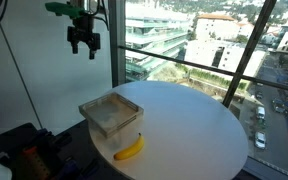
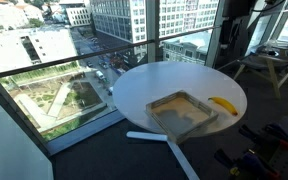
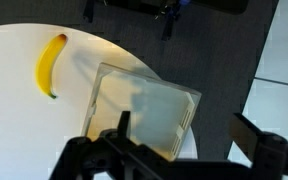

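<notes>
My gripper [image 1: 83,44] hangs high above the near edge of a round white table [image 1: 199,125], open and holding nothing. Below it stands an empty, square wooden container [image 1: 111,115], with a yellow banana [image 1: 130,149] lying just beside it on the tabletop. In the wrist view the gripper [image 3: 184,128] reaches in from the bottom with its jaws wide apart, over the container's [image 3: 144,108] right edge and the table's rim. The banana [image 3: 51,65] lies at the upper left. Another exterior view shows the container [image 2: 182,112] and banana [image 2: 222,104] on the table [image 2: 149,80].
Floor-to-ceiling windows with dark frames [image 1: 118,40] stand right behind the table, with city buildings outside. Dark equipment [image 1: 24,150] sits on the floor beside the table. A stool [image 2: 264,65] stands farther off, and white table legs [image 2: 154,137] stick out below.
</notes>
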